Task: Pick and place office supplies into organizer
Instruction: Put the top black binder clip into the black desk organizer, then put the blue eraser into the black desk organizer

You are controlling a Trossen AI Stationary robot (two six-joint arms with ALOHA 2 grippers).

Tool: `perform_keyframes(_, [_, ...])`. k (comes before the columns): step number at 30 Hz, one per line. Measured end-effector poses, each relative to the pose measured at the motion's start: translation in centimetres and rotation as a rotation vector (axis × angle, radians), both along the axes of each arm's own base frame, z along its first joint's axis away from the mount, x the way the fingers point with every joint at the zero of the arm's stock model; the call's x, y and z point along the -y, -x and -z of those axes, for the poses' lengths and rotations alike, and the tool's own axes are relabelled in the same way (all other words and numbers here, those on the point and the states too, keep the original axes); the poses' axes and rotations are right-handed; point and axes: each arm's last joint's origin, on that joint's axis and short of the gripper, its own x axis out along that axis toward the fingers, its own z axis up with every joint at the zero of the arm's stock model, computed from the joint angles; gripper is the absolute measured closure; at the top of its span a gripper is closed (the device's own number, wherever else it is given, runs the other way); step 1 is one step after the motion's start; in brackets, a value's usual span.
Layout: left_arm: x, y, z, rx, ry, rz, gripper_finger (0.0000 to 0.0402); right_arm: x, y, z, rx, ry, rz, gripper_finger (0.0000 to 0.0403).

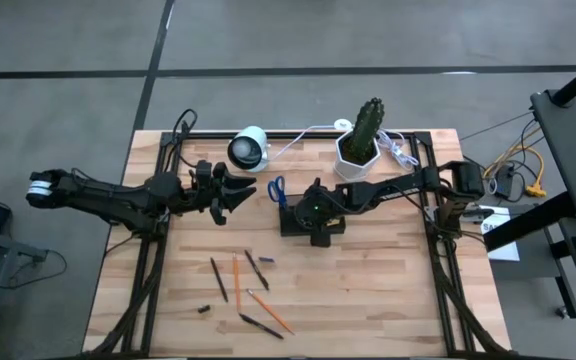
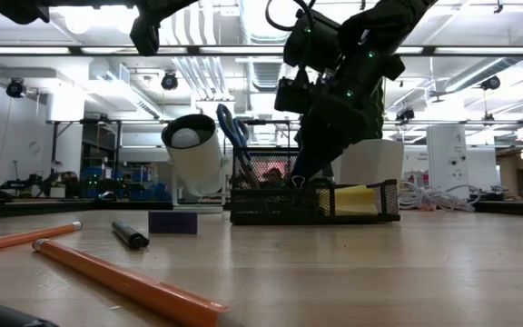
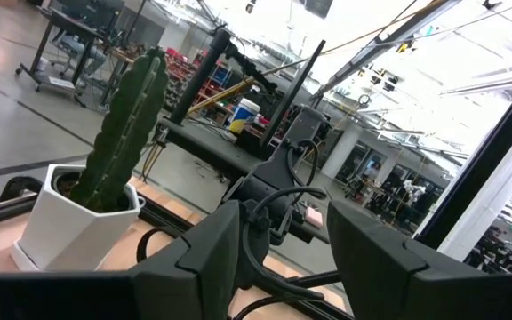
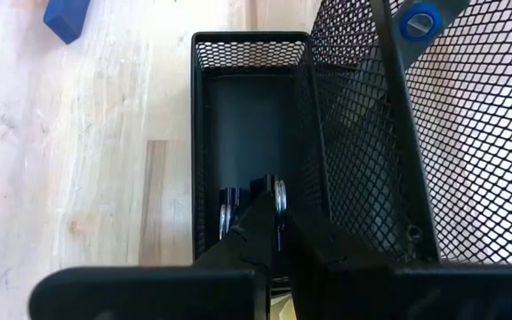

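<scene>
Several supplies are still loose, so by my read the job is only partly done.

High view: black mesh organizer (image 1: pixel 311 222) sits mid-table, w/ the right gripper (image 1: pixel 316 212) directly over it. Blue-handled scissors (image 1: pixel 277 190) are at its left end. Pencils and pens (image 1: pixel 236 279), orange and dark, lie scattered on the wood nearer the front, plus a tiny dark stub (image 1: pixel 204 309) and a small blue block (image 1: pixel 267 260). Left gripper (image 1: pixel 236 189) hangs left of the organizer, near a white lamp (image 1: pixel 249 147); cactus pot (image 1: pixel 358 152) stands behind.

Low view: scissors stand upright in the organizer's tall part (image 2: pixel 263 173); yellow sticky pad (image 2: pixel 355 200) is already in the low tray. Orange pencil (image 2: pixel 125 281) and a black pen (image 2: pixel 130 236) lie on the table, well apart from it.

Left wrist view: left fingers (image 3: pixel 203 258) spread apart, nothing between them.

Right wrist view: right fingers (image 4: pixel 314 253) clenched on a binder clip (image 4: pixel 269 200) inside the narrow compartment (image 4: pixel 247 116), approx. at drop point. Remaining: pencils, pens, stub, blue block.
</scene>
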Motion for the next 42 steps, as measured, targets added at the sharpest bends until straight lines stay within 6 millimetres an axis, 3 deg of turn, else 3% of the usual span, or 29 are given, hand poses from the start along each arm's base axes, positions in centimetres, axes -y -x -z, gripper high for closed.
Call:
perform_keyframes(22, [0.0,0.0,0.0,0.0,0.0,0.0,0.0244,-0.1,0.0,0.0,0.002,-0.016,0.027,0.035])
perform_keyframes(42, [0.0,0.0,0.0,0.0,0.0,-0.001,0.0244,-1.2,0.0,-0.9,0.034,0.026,0.024,0.0348])
